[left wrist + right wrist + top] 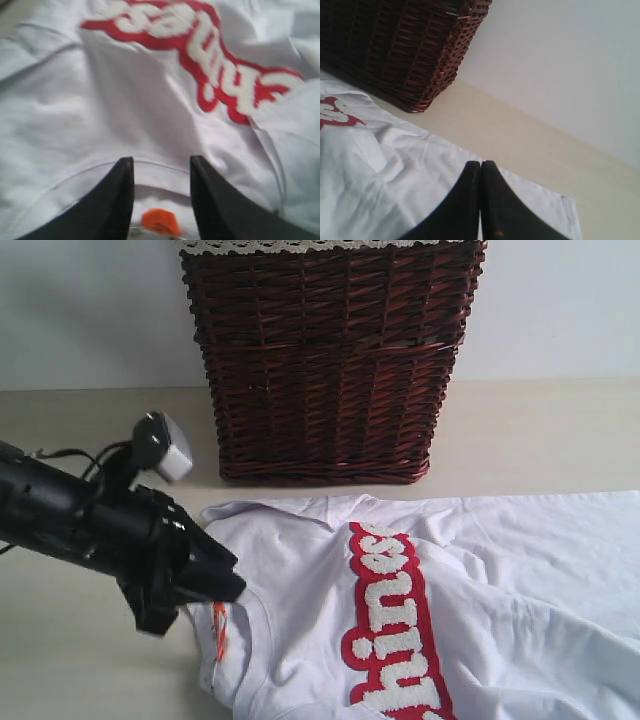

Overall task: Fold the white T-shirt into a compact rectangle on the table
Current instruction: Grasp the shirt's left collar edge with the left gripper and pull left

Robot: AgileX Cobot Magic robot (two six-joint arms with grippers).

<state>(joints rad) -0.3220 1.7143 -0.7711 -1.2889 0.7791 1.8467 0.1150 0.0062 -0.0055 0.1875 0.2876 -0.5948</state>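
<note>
The white T-shirt (500, 570) lies spread on the table (70, 660), its red-edged lettering (395, 630) running down the chest. My left gripper (232, 575) hangs at the neck opening, beside the orange tag (219, 628). In the left wrist view this gripper (161, 161) is open, its black fingers apart over the collar seam, with the tag (160, 221) showing between them. My right gripper (481, 163) is shut with nothing seen in it, hovering over a plain part of the shirt (395, 175) near its edge. That arm is out of the exterior view.
A tall dark wicker basket (330, 360) with a lace-trimmed liner stands at the back, just behind the shirt's upper edge; it also shows in the right wrist view (395, 45). Bare table (530, 145) runs to a pale wall behind it.
</note>
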